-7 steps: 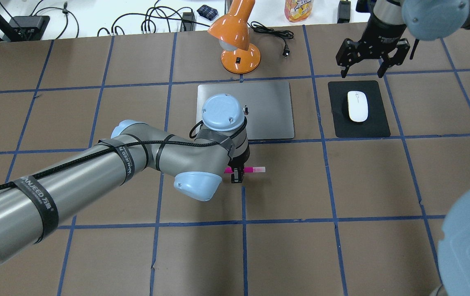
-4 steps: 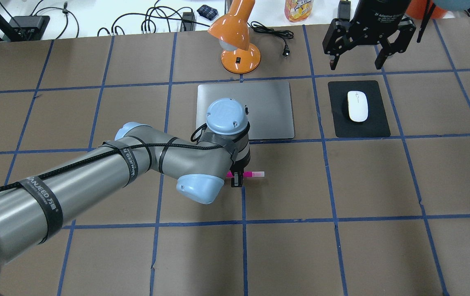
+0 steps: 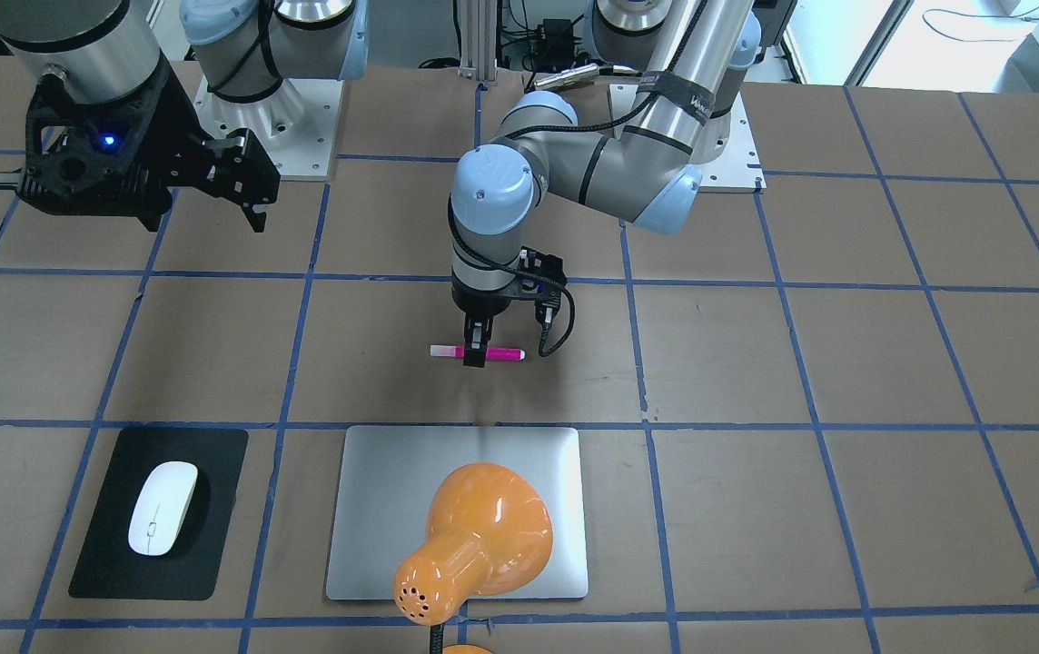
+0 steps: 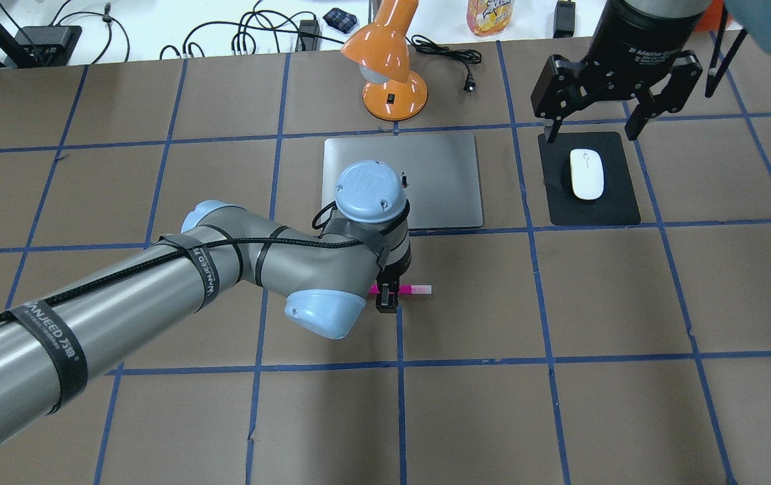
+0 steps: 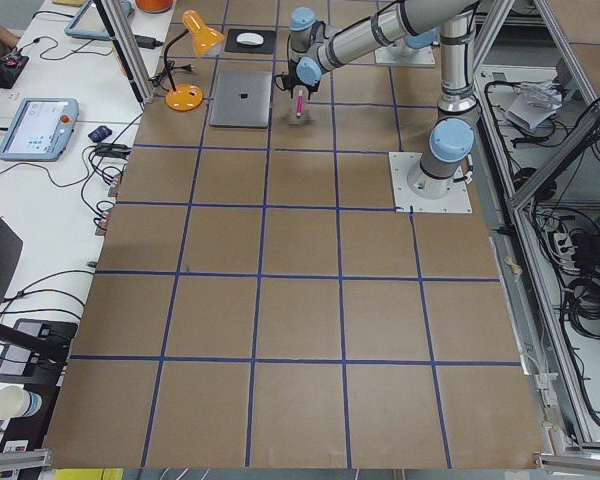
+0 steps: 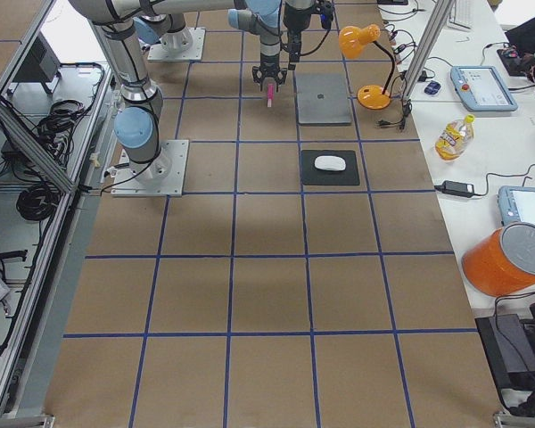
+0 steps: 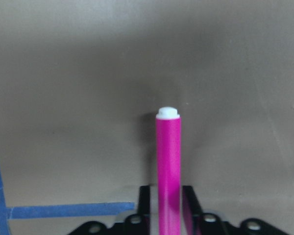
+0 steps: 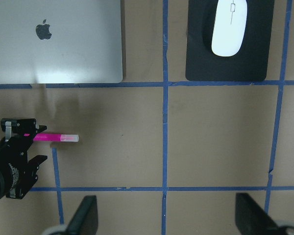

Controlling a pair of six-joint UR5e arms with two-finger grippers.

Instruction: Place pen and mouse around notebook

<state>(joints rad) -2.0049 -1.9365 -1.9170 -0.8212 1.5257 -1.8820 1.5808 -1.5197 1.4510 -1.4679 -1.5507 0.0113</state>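
While left jaws release one pen [image 4: 416, 289] near one notebook [image 4: 441, 168], right jaws gape apart from one mouse [image 4: 586, 174].

Before you, the notebook [image 4: 439, 175] shows brushed silver metal with a soft sheen; the mouse [image 4: 586, 174] is glossy white plastic, its mat [image 4: 594, 210] matt black; the pen [image 7: 168, 161] gleams smooth magenta; the lamp [image 4: 385, 40] is glossy orange; the bench [image 4: 614, 296] looks matt brown paper.
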